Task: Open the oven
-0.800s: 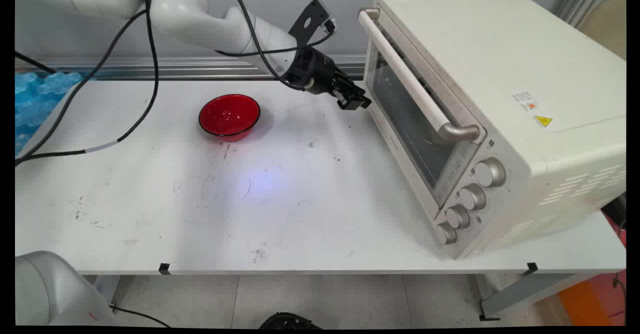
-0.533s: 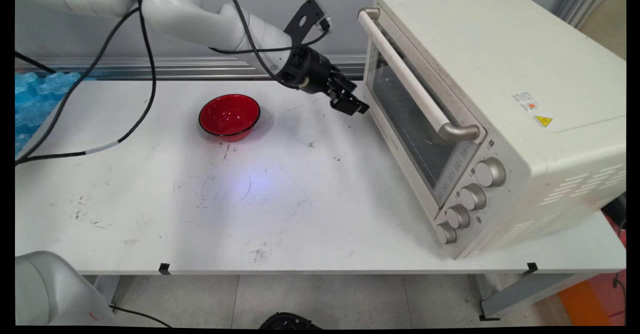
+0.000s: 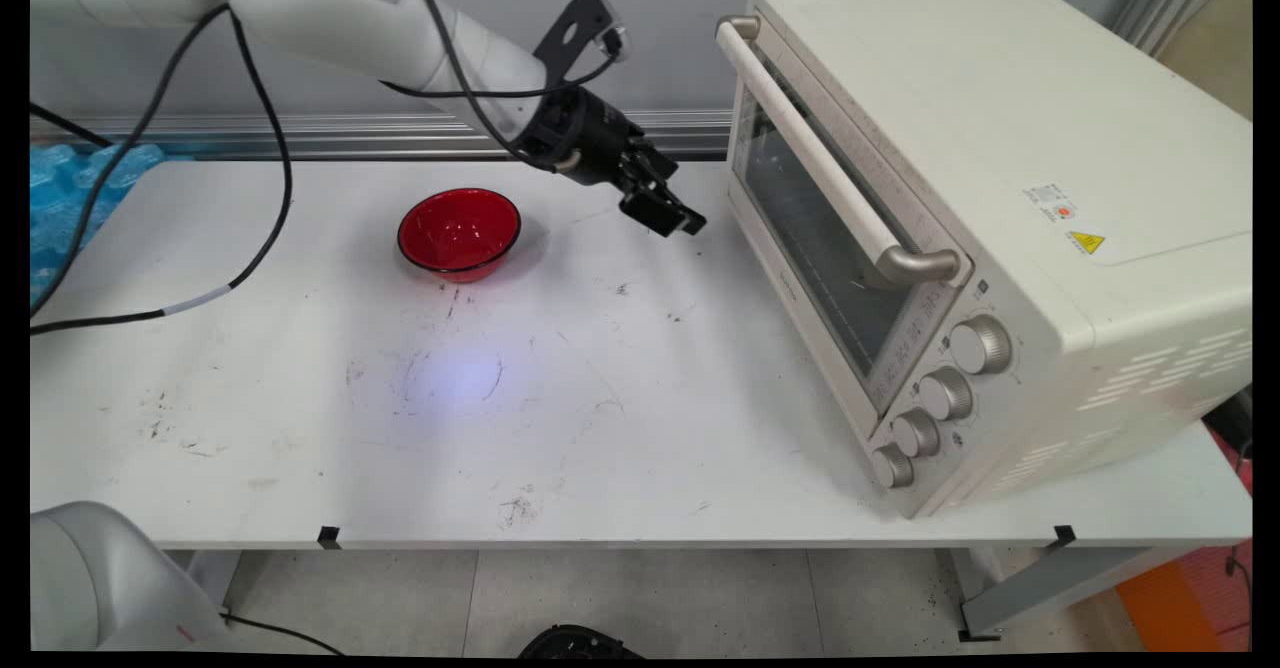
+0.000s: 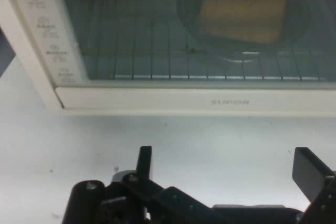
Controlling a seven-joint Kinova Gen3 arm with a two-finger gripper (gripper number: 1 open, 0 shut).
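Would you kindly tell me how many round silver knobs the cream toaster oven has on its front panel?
4 round silver knobs on the cream toaster oven, in a column right of its glass door: top, second, third, bottom. None appears hidden.

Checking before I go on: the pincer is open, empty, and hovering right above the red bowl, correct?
Not quite. The main view shows the pincer open and empty, but hovering between the red bowl and the closed oven, not above the bowl.
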